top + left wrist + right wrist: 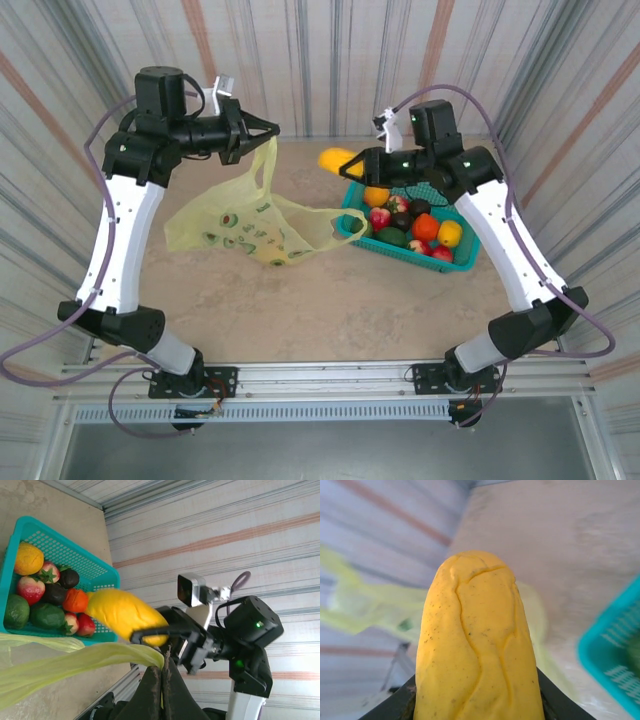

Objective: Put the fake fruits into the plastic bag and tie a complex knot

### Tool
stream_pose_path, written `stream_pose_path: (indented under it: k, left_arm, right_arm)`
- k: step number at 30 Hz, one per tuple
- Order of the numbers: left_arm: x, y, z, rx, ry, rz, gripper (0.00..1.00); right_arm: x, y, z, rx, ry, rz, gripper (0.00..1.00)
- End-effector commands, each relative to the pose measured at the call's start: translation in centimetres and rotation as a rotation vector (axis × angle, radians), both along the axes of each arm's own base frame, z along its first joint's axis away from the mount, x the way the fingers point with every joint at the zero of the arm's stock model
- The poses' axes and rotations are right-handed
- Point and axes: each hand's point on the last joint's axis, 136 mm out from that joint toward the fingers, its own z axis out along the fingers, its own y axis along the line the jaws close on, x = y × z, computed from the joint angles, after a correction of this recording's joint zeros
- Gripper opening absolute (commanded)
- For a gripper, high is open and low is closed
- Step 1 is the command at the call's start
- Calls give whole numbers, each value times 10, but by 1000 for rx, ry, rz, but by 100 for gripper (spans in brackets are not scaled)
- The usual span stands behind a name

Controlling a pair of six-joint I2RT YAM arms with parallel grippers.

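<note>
Teal mesh basket on beige tabletop, striped corrugated walls

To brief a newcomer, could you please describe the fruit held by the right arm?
Find the teal basket on the right side of the table. Just past its far-left corner, the right gripper holds a yellow fruit in the air, towards the plastic bag. Unlike the round fruits in the basket, it is long, plain yellow and off the table.

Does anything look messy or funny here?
Nothing's spilled. The plastic bag lies crumpled on the table, one handle pulled up by the left fingers. The right fingers hold a yellow fruit in the air near the teal basket.
</note>
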Motion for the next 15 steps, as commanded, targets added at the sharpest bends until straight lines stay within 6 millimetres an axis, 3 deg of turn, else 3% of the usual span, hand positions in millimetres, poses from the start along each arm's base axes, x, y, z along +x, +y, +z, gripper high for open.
stream_pose_path:
  k: [1, 9, 15]
  left_arm:
    - [-16, 4, 13, -8, -58, -27, 0]
    - [-22, 4, 19, -22, -80, -45, 0]
    - [-25, 2, 24, -39, -93, -57, 0]
  right_arm:
    - [-17, 23, -5, 65, 25, 131, 41]
    - [-28, 59, -58, 26, 127, 229, 41]
    - [-16, 74, -98, -59, 193, 237, 40]
